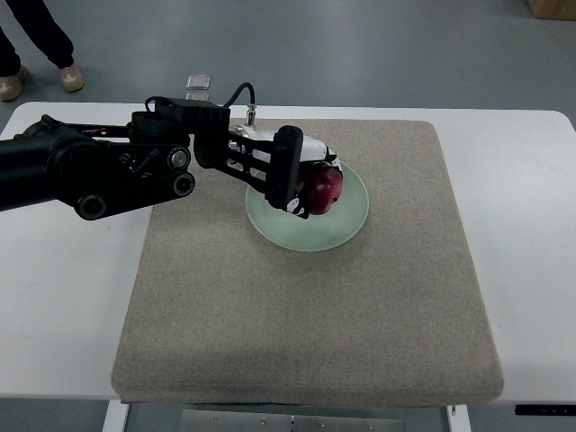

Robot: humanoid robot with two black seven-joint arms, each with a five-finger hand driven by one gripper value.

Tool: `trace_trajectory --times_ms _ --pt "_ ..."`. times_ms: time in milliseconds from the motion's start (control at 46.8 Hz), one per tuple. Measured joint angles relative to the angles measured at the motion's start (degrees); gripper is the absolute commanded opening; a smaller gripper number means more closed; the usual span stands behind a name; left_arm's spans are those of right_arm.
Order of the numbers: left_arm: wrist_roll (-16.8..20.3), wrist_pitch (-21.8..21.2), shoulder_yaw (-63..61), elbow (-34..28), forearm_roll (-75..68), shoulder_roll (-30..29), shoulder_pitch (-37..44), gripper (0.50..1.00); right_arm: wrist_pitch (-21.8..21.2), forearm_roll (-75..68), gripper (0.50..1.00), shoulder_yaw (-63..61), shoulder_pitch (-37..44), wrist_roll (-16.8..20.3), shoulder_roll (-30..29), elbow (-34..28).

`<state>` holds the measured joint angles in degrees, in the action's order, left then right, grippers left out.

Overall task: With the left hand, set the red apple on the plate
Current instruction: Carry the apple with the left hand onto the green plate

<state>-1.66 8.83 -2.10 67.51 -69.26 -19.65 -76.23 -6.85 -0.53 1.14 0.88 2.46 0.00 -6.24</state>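
A red apple (322, 190) sits over the pale green plate (346, 225), which lies on the beige mat. My left hand (301, 180) reaches in from the left, its black fingers wrapped around the apple from the left and above. The apple looks low on the plate, but I cannot tell whether it rests on it. The right arm is out of view.
The beige mat (315, 306) covers most of the white table (522, 225). A small clear object (199, 86) lies past the table's far edge. A person's legs and shoes (40, 54) stand on the floor at the top left.
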Motion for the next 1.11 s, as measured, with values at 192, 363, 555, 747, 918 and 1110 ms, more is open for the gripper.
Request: trace_trajectory --times_ms 192,363,555,747,918,1110 --pt "-0.01 0.04 -0.46 -1.2 -3.31 0.3 2.21 0.5 0.01 0.0 0.93 0.0 0.0 0.01 0.0 0.0" --pt "-0.01 -0.12 -0.36 -1.85 -3.78 0.32 3.15 0.5 0.01 0.0 0.93 0.0 0.0 0.0 0.0 0.0" --pt "-0.01 -0.53 0.22 -1.87 -3.78 0.25 3.41 0.677 0.01 0.0 0.93 0.0 0.0 0.0 0.0 0.0" --pt "0.18 -0.83 0.52 -1.87 -2.67 0.24 3.77 0.776 0.01 0.0 0.93 0.0 0.0 0.0 0.0 0.0" --pt "0.25 -0.83 0.71 -1.86 -2.64 0.31 4.32 0.893 0.01 0.0 0.93 0.0 0.0 0.0 0.0 0.0" --pt "0.25 -0.83 0.79 -1.86 -2.55 0.27 4.5 0.958 0.0 0.0 0.93 0.0 0.0 0.0 0.0 0.0"
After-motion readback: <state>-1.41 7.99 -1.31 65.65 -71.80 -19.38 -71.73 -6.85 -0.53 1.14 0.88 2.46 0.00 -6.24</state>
